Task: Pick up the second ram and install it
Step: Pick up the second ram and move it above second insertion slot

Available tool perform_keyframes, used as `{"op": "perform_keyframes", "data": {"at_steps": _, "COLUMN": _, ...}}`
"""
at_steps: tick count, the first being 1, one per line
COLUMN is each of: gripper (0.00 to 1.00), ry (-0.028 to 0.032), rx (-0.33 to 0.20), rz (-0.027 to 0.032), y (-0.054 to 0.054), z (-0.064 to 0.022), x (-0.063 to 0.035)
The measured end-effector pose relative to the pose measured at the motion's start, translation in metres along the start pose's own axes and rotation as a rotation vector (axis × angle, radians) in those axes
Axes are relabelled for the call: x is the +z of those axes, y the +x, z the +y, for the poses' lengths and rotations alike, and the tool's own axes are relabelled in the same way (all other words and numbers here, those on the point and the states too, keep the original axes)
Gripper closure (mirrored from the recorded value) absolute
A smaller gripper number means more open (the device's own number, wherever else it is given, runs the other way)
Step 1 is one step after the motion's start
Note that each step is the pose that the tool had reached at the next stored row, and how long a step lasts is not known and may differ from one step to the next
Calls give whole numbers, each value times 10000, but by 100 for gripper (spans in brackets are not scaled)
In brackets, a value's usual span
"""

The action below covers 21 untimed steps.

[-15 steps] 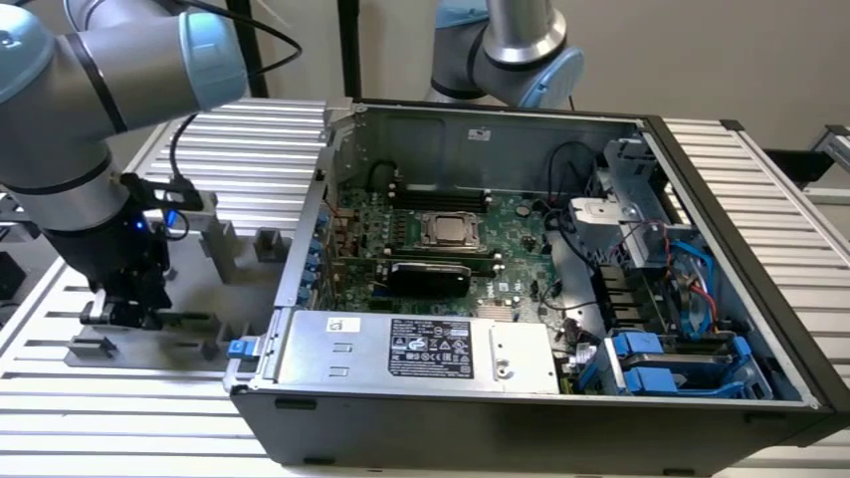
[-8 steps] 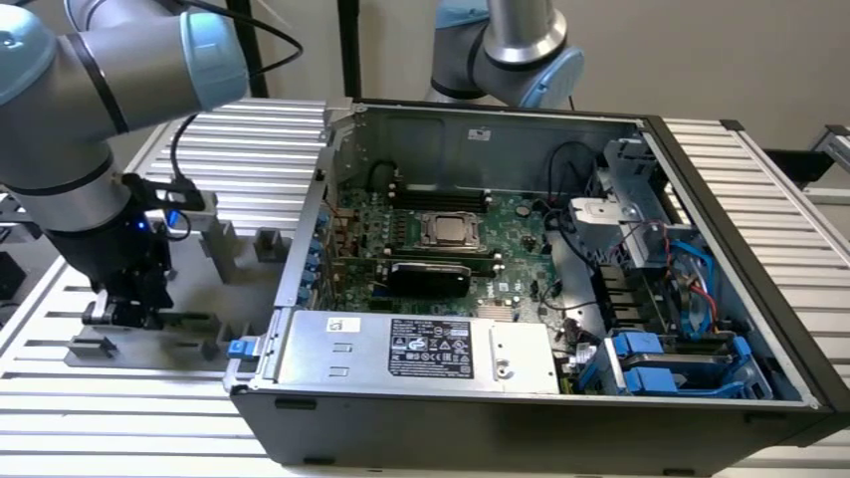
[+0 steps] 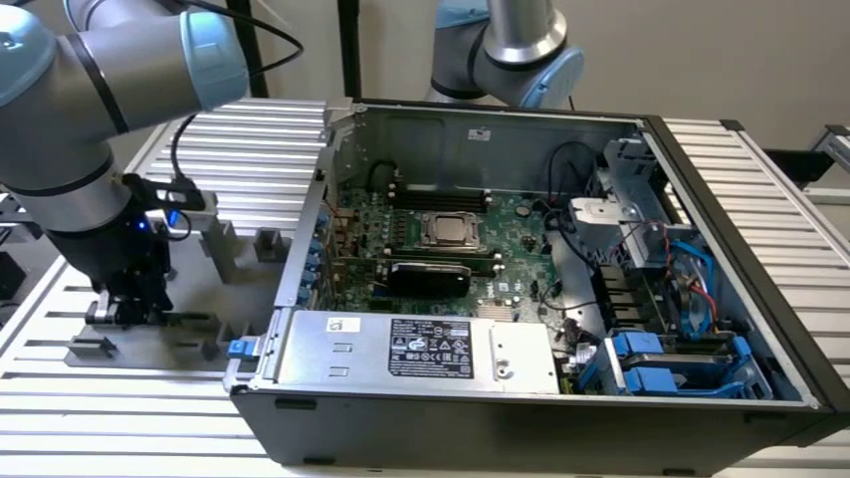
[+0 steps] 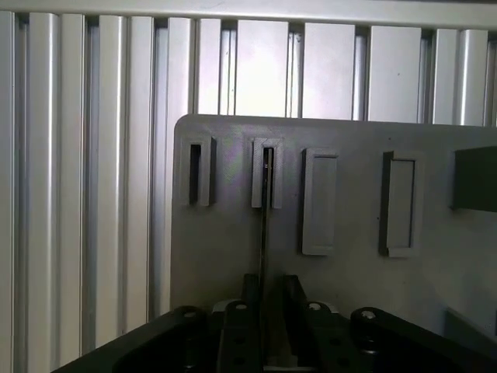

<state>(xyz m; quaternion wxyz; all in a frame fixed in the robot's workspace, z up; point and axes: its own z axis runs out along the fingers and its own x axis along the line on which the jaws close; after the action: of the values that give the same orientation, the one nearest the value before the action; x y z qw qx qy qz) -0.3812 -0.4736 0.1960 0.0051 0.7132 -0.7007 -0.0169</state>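
Observation:
The second ram [image 4: 264, 225] appears edge-on in the wrist view as a thin dark strip. It stands upright with its far end in a slot of the grey fixture plate [image 4: 225, 256]. My gripper [image 4: 269, 294] straddles its near end, with a black finger on each side. In the exterior view my gripper [image 3: 126, 311] is low over the grey fixture [image 3: 186, 329], on the table at the exterior view's left of the open computer case [image 3: 531, 398]. My gripper hides the ram there. The motherboard [image 3: 512, 224] lies inside the case.
An empty slot [image 4: 200, 172] sits beside the ram's slot, along with two flat raised blocks [image 4: 320, 202]. Two upright grey fixture posts [image 3: 219, 244] stand between my arm and the case wall. A second arm [image 3: 512, 50] rises behind the case. The table is ribbed aluminium [image 4: 78, 194].

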Motion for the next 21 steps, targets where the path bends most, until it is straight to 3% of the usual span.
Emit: {"op": "perform_keyframes", "data": {"at_steps": 21, "gripper": 100, "ry": 5, "rx": 311, "rz": -10, "y": 0, "z": 0, "x": 0}}
